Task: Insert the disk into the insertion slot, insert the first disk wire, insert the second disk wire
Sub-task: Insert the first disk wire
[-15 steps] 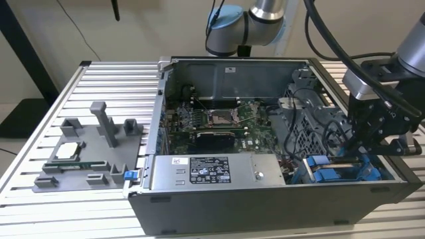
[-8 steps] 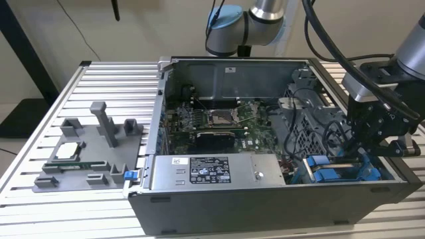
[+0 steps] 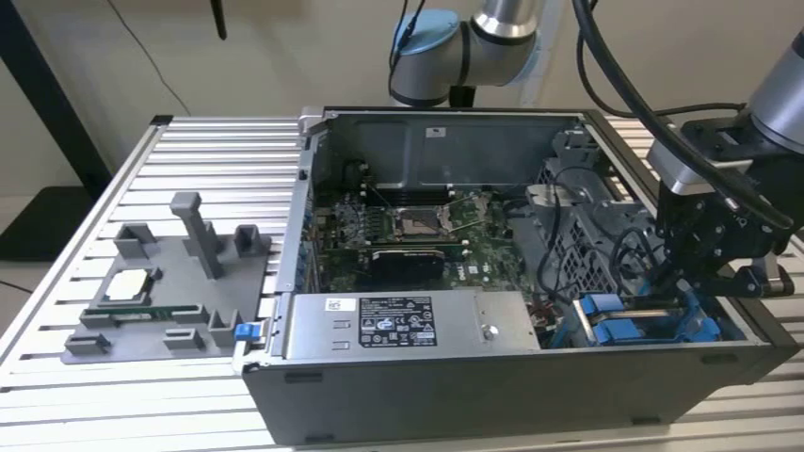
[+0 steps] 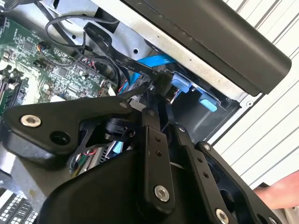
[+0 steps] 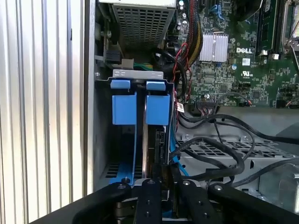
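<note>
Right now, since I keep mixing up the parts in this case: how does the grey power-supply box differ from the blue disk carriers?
The power-supply box is grey with a black label; the blue disk carriers are bright blue. The box is far bulkier than the carriers. Of the two, the carriers lie further toward the exterior view's right. Both sit inside the open case.

The gripper [image 5: 166, 177] was cut off by the first wrist view's lower edge. The disk [image 5: 157, 140] sat mostly hidden inside the insertion slot [image 5: 140, 154] at the case's [image 3: 503, 405] corner. A blurred hand [image 4: 280, 192] was cropped in the second wrist view.
</note>
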Motion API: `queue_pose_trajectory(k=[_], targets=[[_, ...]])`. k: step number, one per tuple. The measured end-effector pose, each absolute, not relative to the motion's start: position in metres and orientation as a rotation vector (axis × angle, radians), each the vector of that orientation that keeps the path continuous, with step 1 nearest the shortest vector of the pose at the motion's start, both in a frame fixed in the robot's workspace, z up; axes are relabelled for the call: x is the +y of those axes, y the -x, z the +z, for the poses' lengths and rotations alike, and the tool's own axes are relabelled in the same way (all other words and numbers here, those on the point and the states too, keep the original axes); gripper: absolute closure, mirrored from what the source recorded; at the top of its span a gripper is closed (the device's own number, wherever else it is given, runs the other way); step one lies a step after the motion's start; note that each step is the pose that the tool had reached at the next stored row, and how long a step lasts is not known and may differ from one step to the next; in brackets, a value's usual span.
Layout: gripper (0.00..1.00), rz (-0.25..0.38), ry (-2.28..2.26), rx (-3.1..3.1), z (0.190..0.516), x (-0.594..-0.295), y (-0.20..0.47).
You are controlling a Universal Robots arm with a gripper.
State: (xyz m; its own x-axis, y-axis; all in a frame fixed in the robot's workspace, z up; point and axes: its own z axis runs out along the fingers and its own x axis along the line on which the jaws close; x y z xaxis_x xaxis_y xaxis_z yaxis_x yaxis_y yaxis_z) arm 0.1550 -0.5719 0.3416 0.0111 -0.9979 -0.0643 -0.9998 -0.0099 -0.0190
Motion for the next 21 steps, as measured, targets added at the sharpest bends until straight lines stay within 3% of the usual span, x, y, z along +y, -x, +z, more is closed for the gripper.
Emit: queue_pose_trajectory(k=[21], targets=[[1.00,0.048,2.135,2.224,0.3409,-0.5728,-0.1552]])
